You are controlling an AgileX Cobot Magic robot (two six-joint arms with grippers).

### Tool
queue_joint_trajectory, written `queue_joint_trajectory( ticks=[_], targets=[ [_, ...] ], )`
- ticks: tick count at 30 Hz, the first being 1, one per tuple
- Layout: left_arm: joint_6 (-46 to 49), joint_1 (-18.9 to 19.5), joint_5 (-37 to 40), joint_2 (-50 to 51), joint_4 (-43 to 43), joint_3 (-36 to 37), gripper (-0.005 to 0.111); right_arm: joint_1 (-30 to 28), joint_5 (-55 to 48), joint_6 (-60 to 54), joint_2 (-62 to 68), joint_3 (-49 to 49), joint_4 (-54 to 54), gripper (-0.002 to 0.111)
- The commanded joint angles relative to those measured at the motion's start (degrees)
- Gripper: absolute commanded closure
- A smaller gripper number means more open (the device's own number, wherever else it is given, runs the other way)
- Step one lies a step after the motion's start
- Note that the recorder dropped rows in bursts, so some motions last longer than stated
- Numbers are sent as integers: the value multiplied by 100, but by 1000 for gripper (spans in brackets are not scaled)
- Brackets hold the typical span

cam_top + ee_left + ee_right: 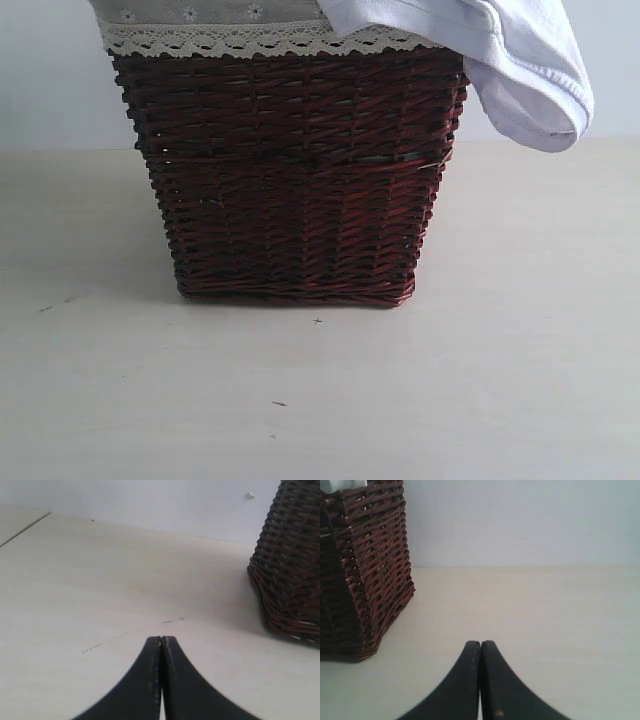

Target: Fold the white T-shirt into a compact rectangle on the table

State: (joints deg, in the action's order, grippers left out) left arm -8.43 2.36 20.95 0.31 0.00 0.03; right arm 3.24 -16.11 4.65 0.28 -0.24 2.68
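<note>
The white T-shirt [500, 50] lies in the dark wicker basket [295, 170], and part of it hangs over the basket's right rim. The pale beige table [320, 400] carries the basket. Neither gripper shows in the exterior view. In the left wrist view my left gripper [162, 639] is shut, its black fingers pressed together with nothing between them, over bare table [100, 590] beside the basket [292, 565]. My right gripper [480, 643] is shut too, empty, above the table [545, 610] on the basket's [365, 575] other side.
A grey liner with a lace edge [220, 35] folds over the basket's rim. A pale wall [520, 520] stands behind the table. A few small dark specks [278, 404] mark the tabletop in front of the basket.
</note>
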Motion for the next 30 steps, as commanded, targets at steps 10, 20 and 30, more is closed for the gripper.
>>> queue_joint_trajectory(
  ticks=[10, 20, 30],
  targets=[
    [-28, -30, -37, -31, 30, -3, 107, 10, 571, -201, -28, 24, 454, 108],
    [-28, -30, -37, -31, 30, -3, 107, 10, 3405, -112, -28, 24, 471, 108],
    [-28, -30, -37, -31, 30, -3, 107, 10, 5402, 2005, -28, -175, 552, 108]
  ],
)
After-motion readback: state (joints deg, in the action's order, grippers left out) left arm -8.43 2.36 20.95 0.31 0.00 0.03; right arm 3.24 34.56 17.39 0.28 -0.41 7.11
